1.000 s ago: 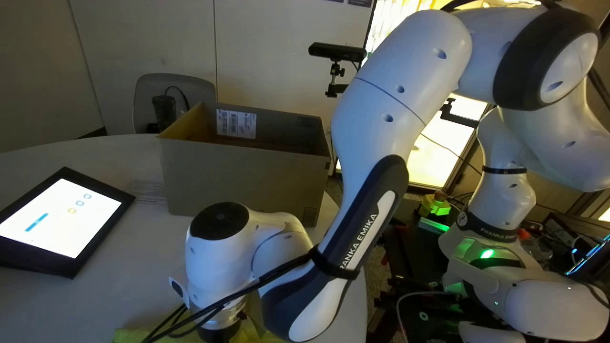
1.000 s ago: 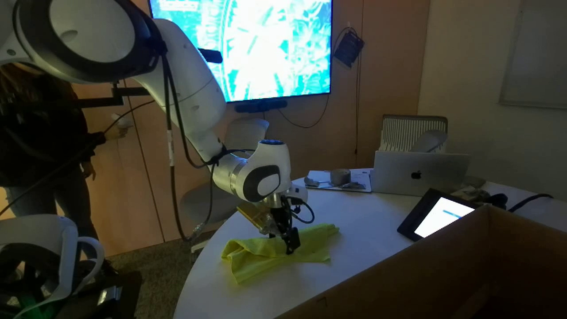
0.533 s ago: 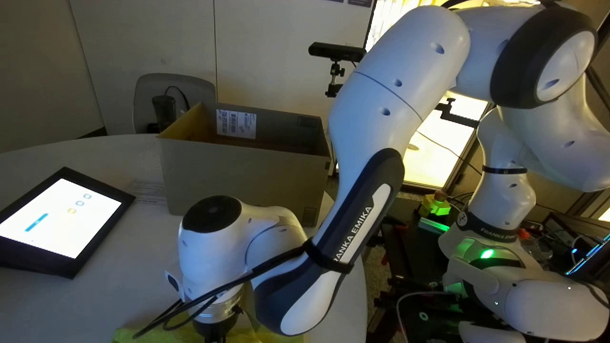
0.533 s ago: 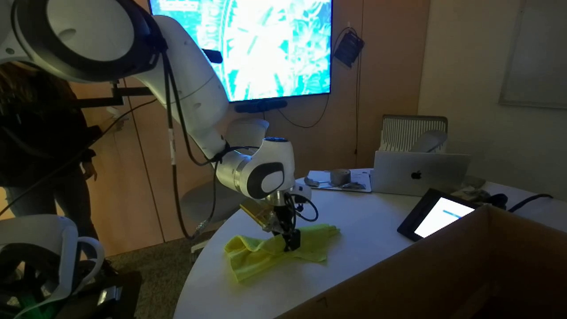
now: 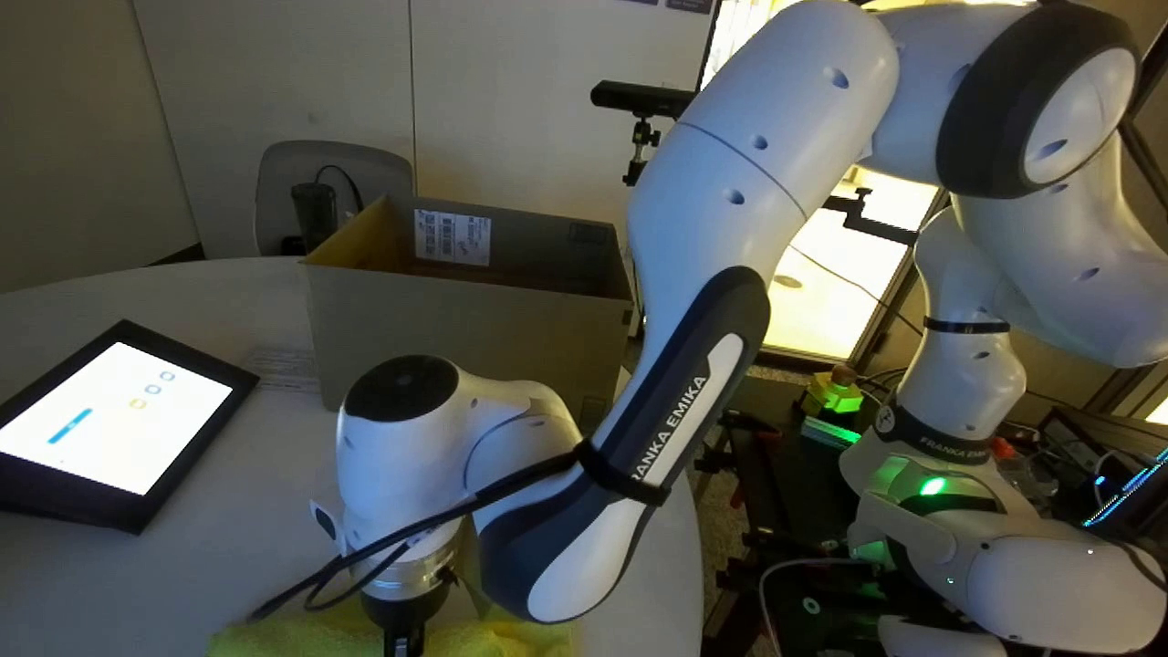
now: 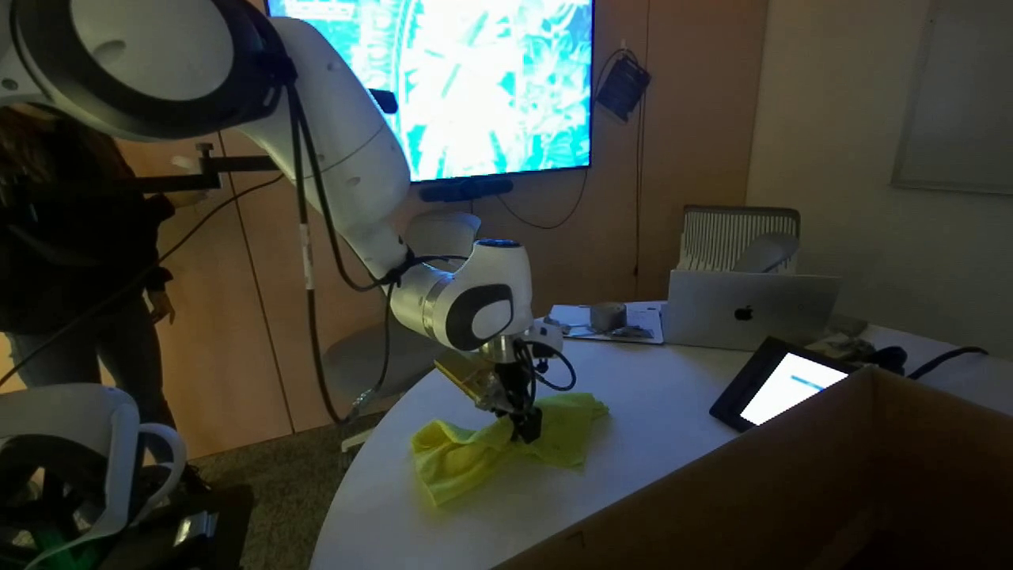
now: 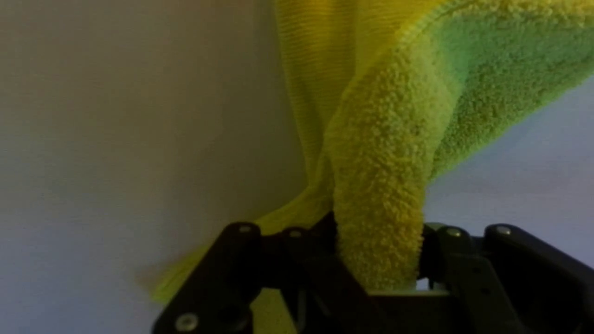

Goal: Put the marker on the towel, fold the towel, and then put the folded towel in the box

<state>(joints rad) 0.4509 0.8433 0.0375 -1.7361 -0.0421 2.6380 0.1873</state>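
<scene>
The yellow-green towel (image 6: 467,463) lies crumpled on the round white table. My gripper (image 6: 526,431) points down at its middle, jaws shut on a bunched fold. Close up in the wrist view, a thick ridge of towel (image 7: 385,162) runs up between the dark fingers (image 7: 320,246), pinched from both sides. Its ends spread out on the table to either side. The brown cardboard box (image 5: 465,319) stands open-topped behind the arm, a white label on its inner wall; its near wall (image 6: 712,491) fills the lower right of an exterior view. The marker is hidden or out of view.
A dark-framed tablet (image 5: 119,420) with a bright screen sits beside the box. Further back are a silver laptop (image 6: 748,309) and a roll of tape (image 6: 608,317) on papers. The table's rounded edge (image 6: 336,499) runs near the towel.
The jaws have closed on the towel, and the gripper has shifted a little sideways. The cloth has bunched up around the fingers, and its near-edge end has been drawn slightly inward.
</scene>
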